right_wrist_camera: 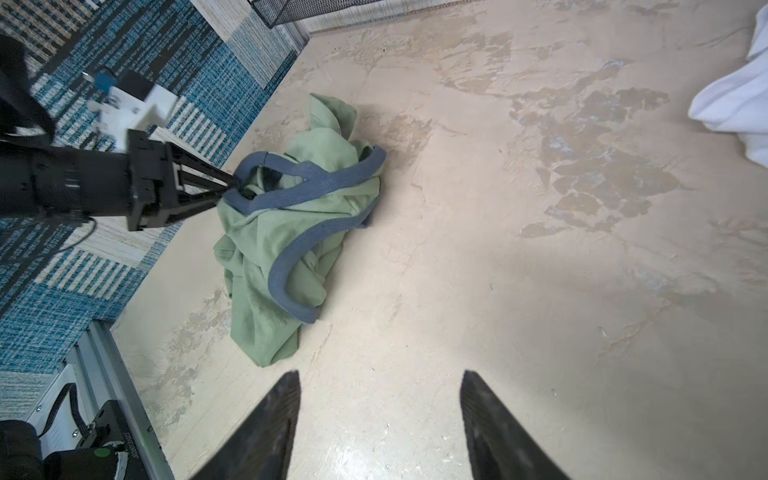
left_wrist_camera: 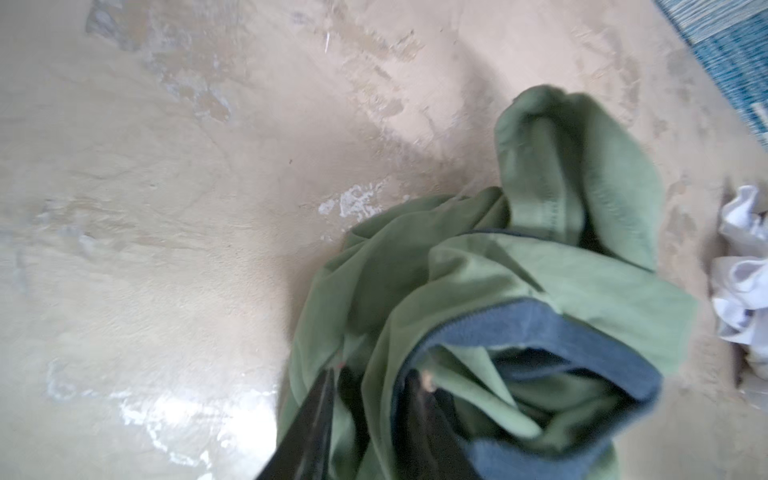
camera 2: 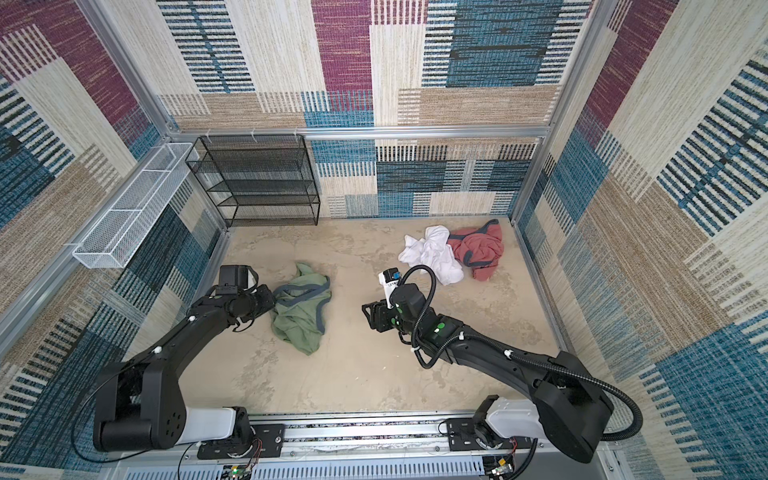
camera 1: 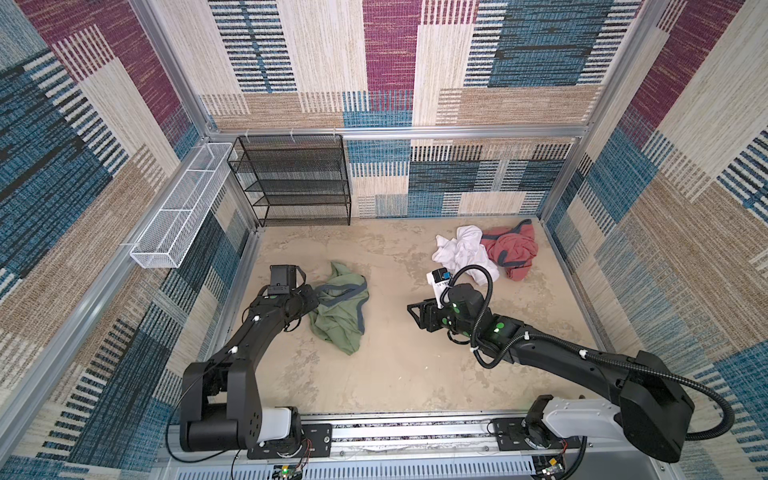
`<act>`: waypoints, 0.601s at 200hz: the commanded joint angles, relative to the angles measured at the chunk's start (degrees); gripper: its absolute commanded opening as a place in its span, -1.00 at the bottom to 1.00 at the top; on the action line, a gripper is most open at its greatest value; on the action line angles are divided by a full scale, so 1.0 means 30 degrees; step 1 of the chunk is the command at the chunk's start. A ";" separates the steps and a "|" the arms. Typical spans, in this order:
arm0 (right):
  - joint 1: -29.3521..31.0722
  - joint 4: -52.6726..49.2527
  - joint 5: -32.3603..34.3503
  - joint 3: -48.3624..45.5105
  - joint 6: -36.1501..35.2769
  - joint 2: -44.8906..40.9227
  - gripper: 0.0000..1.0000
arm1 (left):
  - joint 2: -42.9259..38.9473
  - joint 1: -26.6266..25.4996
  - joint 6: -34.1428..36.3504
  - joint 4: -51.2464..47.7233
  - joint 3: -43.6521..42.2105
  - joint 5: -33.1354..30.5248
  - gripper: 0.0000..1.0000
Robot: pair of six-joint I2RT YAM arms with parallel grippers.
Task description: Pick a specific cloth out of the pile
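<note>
Your left claw straddles a fold of the green cloth on the floor; clamped or not, you cannot tell. Your right claw gapes empty mid-floor, and the pile sits well apart, far right. It looks limp and light, so pinch the thick trim.

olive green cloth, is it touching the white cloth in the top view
No, in a top view the olive-green cloth lies apart from the white cloth, with a wide stretch of bare tabletop between them.
</note>
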 commanded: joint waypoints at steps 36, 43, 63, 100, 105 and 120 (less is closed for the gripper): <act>0.0754 0.0687 0.0678 0.0986 -0.0090 0.1342 0.27 | -0.4293 -0.0033 -0.0024 -0.2413 -0.0470 -0.0930 -0.25; 0.0976 0.0758 0.0773 0.0928 -0.0034 0.1456 0.27 | -0.4615 -0.0039 -0.0027 -0.2419 -0.0467 -0.0776 -0.25; 0.1646 0.1185 0.0920 0.0874 0.0180 0.2067 0.27 | -0.5133 -0.0090 0.0198 -0.2587 -0.0247 -0.0327 -0.25; 0.3276 0.2174 0.1584 0.1304 0.0145 0.3927 0.27 | -0.5611 -0.0127 0.0830 -0.4263 0.0460 -0.0101 -0.25; 0.3421 0.2318 0.1574 0.1415 0.0199 0.4223 0.27 | -0.5797 -0.0120 0.0731 -0.4259 0.0326 -0.0039 -0.25; 0.3776 0.2409 0.1513 0.2117 0.0098 0.5280 0.27 | -0.6271 -0.0138 0.0511 -0.4213 -0.0003 0.0257 -0.25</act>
